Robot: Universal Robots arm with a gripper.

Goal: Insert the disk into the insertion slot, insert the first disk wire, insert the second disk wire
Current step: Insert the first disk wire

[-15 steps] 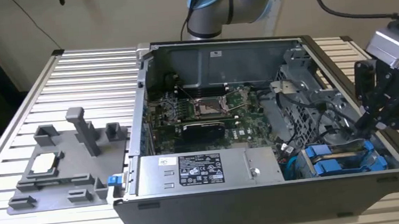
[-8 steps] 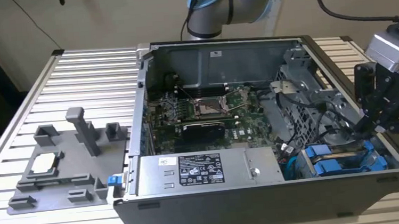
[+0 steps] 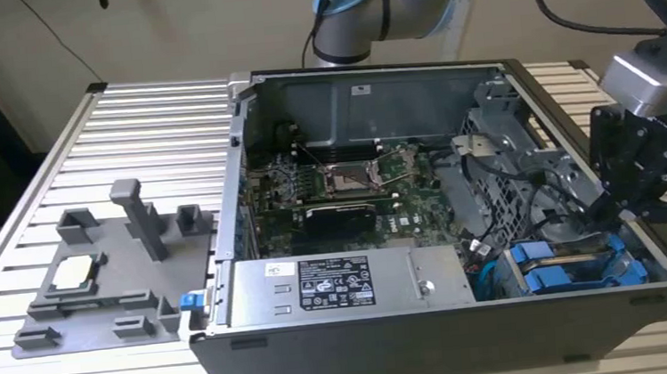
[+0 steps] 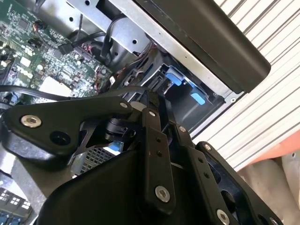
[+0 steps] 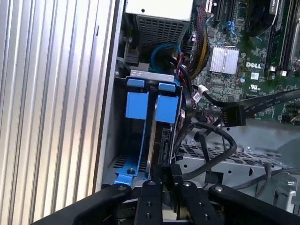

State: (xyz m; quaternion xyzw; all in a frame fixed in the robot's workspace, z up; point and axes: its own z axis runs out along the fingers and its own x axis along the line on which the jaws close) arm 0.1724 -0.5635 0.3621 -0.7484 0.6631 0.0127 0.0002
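Open black metal computer case [image 3: 441,344] on a counter [image 3: 126,123] of ribbed silver aluminium slats, with the black pincer [image 3: 610,214] reaching into one corner.

A plain beige wall [image 3: 178,29] closes the room behind the counter, and a grey plastic fixture plate [image 3: 92,300] lies beside the case at the exterior view's left. Inside the case are a green motherboard [image 3: 333,182] and a silver power supply box [image 3: 341,285] with a label. In the first wrist view the pincer [image 5: 165,171] has its fingers drawn together, with the tips at the near end of the disk [image 5: 166,108]. The disk is a silver-grey drive in a bright blue carrier frame; it stands on edge in the bay slot, just beside a second blue-ended carrier [image 5: 137,104]. Black cables [image 5: 220,136] loop near it.
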